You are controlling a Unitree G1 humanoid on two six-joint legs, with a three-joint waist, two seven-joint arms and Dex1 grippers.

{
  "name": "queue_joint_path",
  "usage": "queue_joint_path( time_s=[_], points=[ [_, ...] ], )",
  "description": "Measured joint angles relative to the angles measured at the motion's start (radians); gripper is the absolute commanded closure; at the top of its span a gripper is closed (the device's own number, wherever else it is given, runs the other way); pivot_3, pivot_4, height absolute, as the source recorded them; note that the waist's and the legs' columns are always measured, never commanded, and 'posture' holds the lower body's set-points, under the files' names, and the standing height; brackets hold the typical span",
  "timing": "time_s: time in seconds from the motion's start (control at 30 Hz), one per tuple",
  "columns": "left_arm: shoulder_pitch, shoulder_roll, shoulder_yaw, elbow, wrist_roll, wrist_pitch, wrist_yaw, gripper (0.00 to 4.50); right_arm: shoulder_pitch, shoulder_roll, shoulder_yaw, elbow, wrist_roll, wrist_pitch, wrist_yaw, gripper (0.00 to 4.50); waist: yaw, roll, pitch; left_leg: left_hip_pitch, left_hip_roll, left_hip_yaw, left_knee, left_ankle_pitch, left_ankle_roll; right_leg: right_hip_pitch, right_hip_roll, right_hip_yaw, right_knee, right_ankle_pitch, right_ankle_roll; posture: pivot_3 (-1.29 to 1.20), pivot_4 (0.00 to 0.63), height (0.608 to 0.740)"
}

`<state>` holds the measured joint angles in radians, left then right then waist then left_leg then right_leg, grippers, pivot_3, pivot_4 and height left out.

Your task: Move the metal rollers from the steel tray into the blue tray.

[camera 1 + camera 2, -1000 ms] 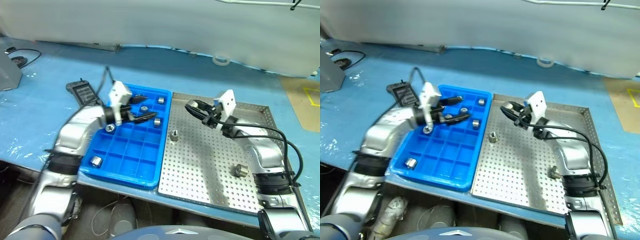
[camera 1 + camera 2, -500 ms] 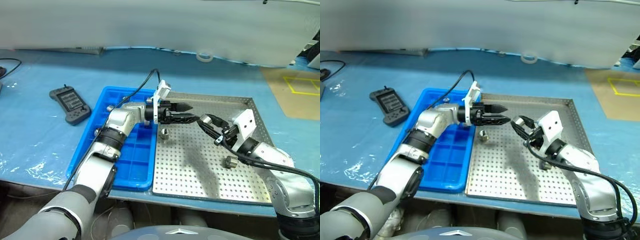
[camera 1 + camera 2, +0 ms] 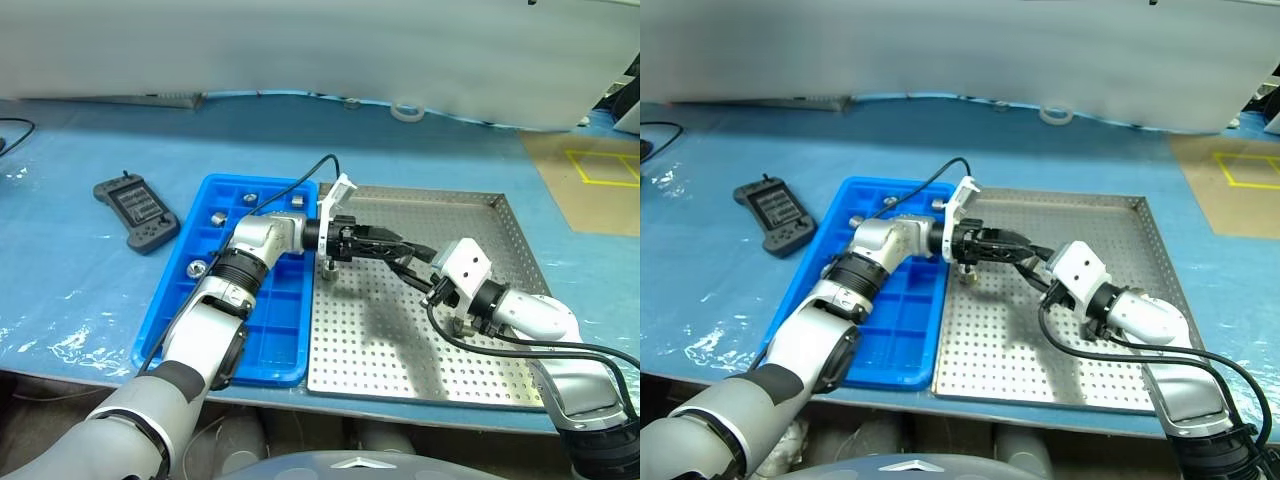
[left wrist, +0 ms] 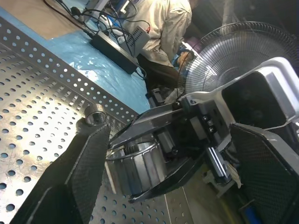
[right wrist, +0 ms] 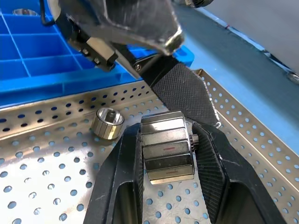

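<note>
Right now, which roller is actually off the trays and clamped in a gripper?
The metal roller between the right gripper's fingers, above the steel tray. Another roller lies loose on that tray; the rest sit in the blue tray.

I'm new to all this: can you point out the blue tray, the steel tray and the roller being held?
blue tray [image 3: 160, 305], left eye view, its left rim.
steel tray [image 3: 505, 215], left eye view, its far right rim.
held roller [image 5: 167, 151], right wrist view, its side face.

Head stereo pair looks down and forward over both trays, steel tray [image 3: 420, 300] shared; left wrist view sits close, facing right gripper [image 4: 140, 168]; right wrist view close above its held roller [image 5: 167, 147]
</note>
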<state>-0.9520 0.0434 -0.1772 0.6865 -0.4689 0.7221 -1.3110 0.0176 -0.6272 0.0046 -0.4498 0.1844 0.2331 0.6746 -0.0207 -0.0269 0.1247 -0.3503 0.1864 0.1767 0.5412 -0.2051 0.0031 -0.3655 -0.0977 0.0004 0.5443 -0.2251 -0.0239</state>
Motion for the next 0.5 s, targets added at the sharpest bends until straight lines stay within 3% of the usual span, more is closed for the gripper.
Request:
queue_joint_path(
  time_s=[0.5],
  points=[
    [0.013,0.02,0.01,-0.039,0.025,0.07,0.012,0.21,-0.061,0.001,0.019,0.115,-0.009,-0.111,0.086,3.31,-0.005,0.003,0.001,-0.001,-0.01,0.001,0.003,-0.003,0.007,0.0,-0.011,0.0,-0.002,0.0,0.0,-0.35,0.15,0.74]
  ],
)
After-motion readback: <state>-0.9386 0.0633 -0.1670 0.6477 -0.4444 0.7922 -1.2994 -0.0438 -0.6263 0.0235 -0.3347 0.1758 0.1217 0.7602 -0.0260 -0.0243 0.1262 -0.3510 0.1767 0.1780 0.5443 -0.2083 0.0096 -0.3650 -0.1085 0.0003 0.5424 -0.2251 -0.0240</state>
